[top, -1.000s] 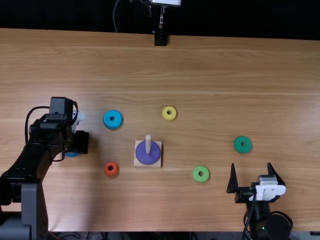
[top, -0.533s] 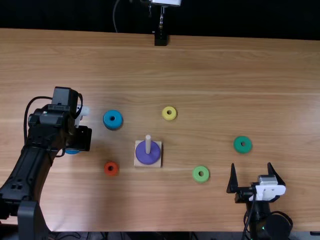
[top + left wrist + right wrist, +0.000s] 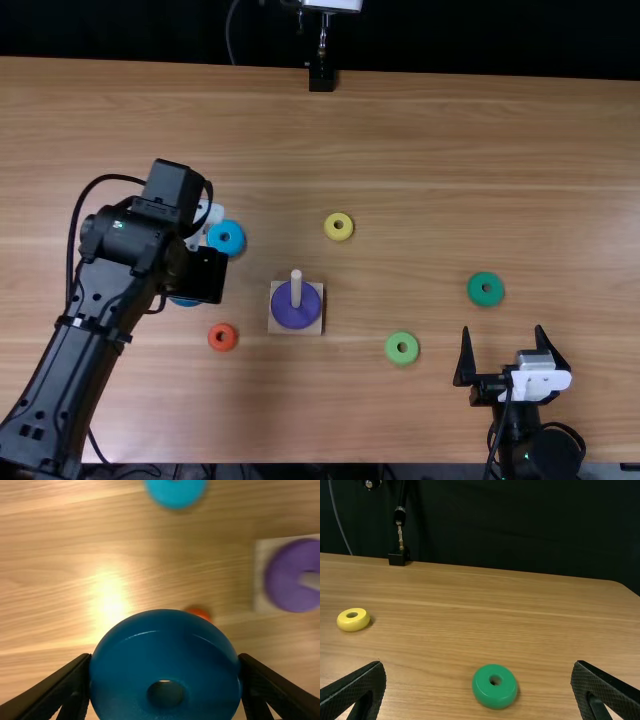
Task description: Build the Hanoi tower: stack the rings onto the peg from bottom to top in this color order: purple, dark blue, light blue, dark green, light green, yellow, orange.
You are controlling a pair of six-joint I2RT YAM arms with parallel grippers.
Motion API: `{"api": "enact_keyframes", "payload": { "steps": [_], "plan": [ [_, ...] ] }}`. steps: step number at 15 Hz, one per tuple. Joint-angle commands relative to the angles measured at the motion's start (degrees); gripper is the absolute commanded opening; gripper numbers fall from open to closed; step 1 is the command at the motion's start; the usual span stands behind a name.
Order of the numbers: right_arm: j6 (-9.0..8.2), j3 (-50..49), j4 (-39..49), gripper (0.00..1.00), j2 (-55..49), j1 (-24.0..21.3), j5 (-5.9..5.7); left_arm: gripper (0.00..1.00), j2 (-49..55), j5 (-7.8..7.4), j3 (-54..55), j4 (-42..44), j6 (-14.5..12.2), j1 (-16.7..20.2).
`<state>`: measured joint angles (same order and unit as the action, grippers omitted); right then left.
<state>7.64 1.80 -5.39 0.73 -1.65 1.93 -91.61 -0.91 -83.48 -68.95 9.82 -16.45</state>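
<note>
My left gripper (image 3: 208,275) is left of the peg base, raised over the table; in the left wrist view the left gripper (image 3: 165,680) is shut on the dark blue ring (image 3: 165,665). That dark blue ring (image 3: 186,302) is mostly hidden under the arm from above. On the wooden base (image 3: 312,329), the purple ring (image 3: 292,313) lies around the peg (image 3: 296,288). Loose on the table are the light blue (image 3: 226,238), orange (image 3: 223,338), yellow (image 3: 339,227), light green (image 3: 402,348) and dark green (image 3: 486,289) rings. My right gripper (image 3: 502,358) stands open, holding nothing; in the right wrist view the right gripper (image 3: 479,687) has the dark green ring (image 3: 494,686) beyond it.
A black stand (image 3: 321,78) is at the table's far edge. The orange ring lies just left of the peg base, and the light blue ring is close by the left arm.
The left arm has moved right toward the peg base, carrying the dark blue ring. The right arm and the other rings have kept still.
</note>
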Motion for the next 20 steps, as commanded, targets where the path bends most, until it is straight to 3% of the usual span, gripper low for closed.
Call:
{"api": "enact_keyframes", "payload": {
  "steps": [1, 4, 8, 12, 15, 20],
  "plan": [
    [0.06, -0.92, -0.79, 1.00, -0.73, -0.11, -0.67, 0.00, 1.79, -3.00, -3.79, -0.13, 4.94, -2.19],
    [0.06, -0.92, -0.79, 1.00, -0.73, -0.11, -0.77, 0.00, 1.00, -2.36, -8.63, -1.08, 8.42, -5.44],
    [0.06, -0.92, -0.79, 1.00, -0.73, -0.20, -0.67, 0.00, -2.52, -0.99, -15.66, -9.42, 8.32, -7.55],
    [0.06, -0.92, -0.79, 1.00, -0.73, -0.11, -0.67, 0.00, -6.56, -0.89, -20.40, -9.42, 8.42, -11.33],
    [0.06, -0.92, -0.79, 1.00, -0.73, -0.11, -0.77, 0.00, -9.81, 0.80, -24.89, -9.52, 8.42, -13.70],
    [0.06, -0.92, -0.79, 1.00, -0.73, -0.11, -0.67, 0.00, -12.27, 0.91, -26.56, -9.42, 8.53, -16.16]
  ]
}}
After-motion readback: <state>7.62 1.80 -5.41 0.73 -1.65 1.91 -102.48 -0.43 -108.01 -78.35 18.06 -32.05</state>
